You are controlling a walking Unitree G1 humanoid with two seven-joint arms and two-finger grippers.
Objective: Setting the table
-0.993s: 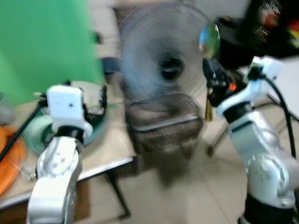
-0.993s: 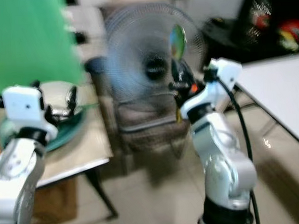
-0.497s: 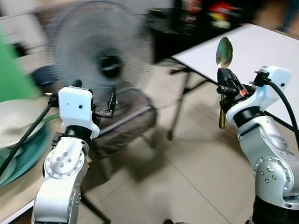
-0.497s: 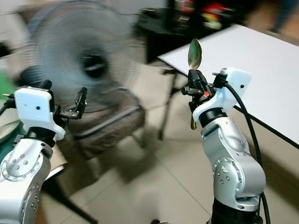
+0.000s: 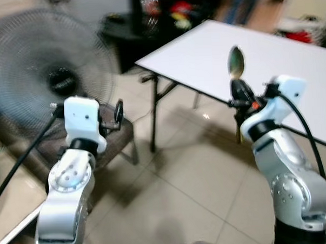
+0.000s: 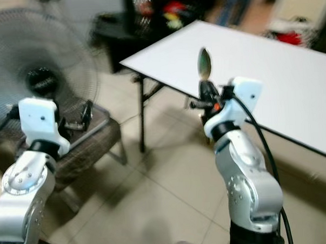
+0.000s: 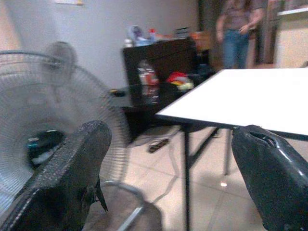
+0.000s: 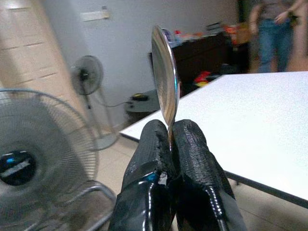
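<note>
The right gripper [image 8: 169, 139] is raised in front of the robot on the right side, and its two black fingers are pressed together on the handle of a spoon [image 8: 164, 86]. The spoon stands upright, with its shiny bowl above the fingertips and the lower end of the handle hanging below the gripper. Behind the spoon is a white table [image 5: 268, 63] that reaches from the middle of the scene to the far right; the spoon is held in the air at the near edge of this table and is not touching it. The left gripper [image 7: 168, 178] is held up on the left side with its fingers [image 7: 72, 168] spread wide apart, and nothing is between them. Beyond the left gripper is a large standing fan [image 5: 36, 73], and below it the seat of a chair [image 5: 107, 143] on the tiled floor [image 5: 171, 192]. Far behind the table there is a dark cabinet [image 7: 161, 60] with small things on top, and a person [image 8: 274, 29] in jeans stands near it, blurred.
</note>
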